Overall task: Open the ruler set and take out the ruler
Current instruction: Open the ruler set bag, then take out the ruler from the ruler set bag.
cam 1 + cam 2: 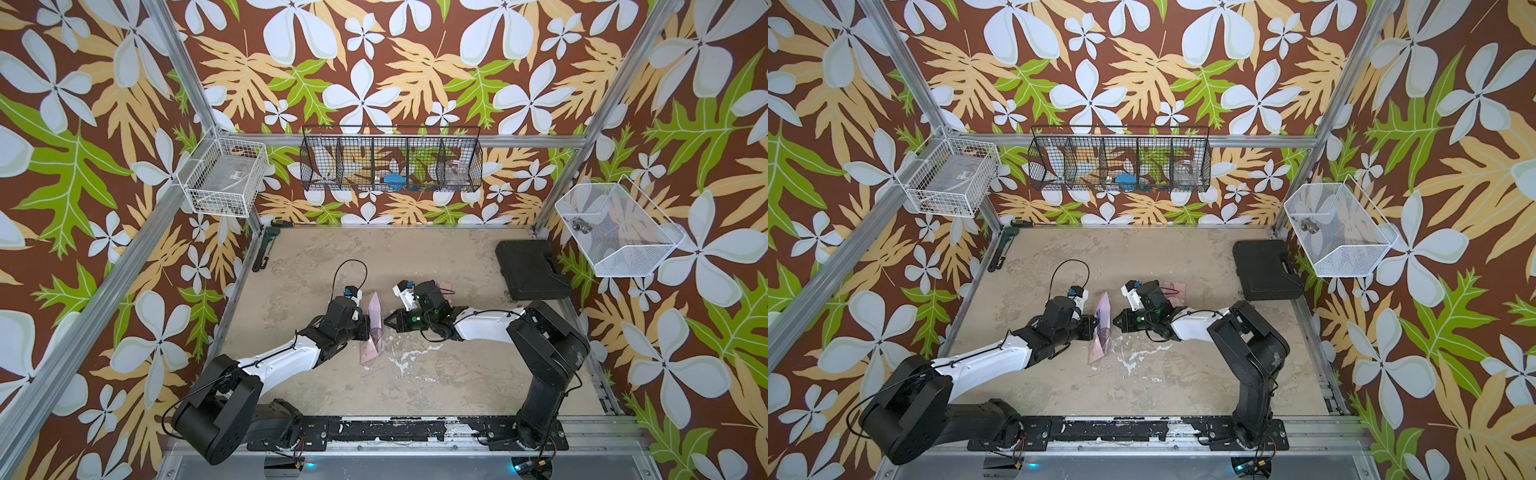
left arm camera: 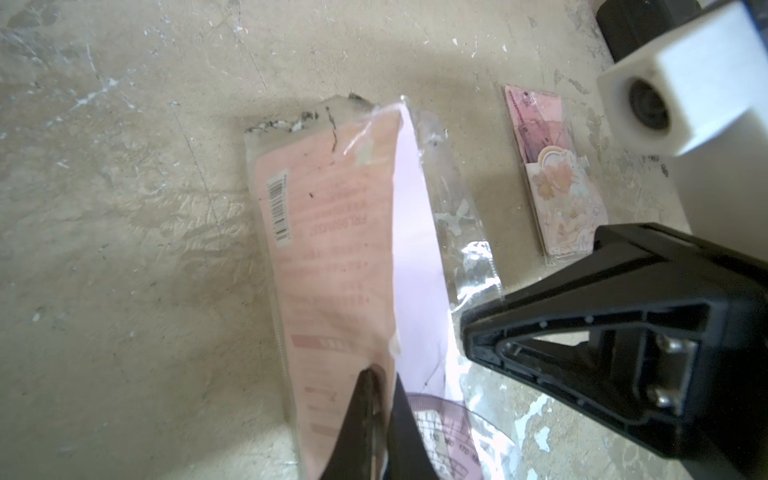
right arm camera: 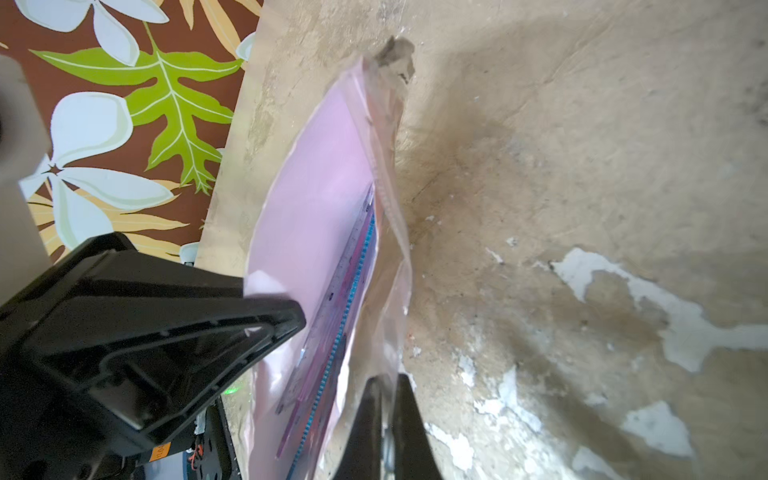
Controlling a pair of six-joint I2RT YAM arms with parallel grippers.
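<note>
jaws: both clamped on ruler set (image 2: 332, 257) | ruler (image 3: 334, 309) partly covered inside

A lab test cell: aluminium frame (image 1: 532, 141), floral-printed walls (image 1: 415, 75), hanging wire baskets (image 1: 216, 203).

Pink ruler set (image 1: 375, 311) — ruler (image 3: 348, 293) inside

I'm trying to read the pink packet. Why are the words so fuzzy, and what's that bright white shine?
Left wrist view: the pink card ruler packet in its clear plastic sleeve fills the frame close up, its print is soft and blurred, and light glares off the crinkled sleeve; in both top views the packet is too small to read.
</note>
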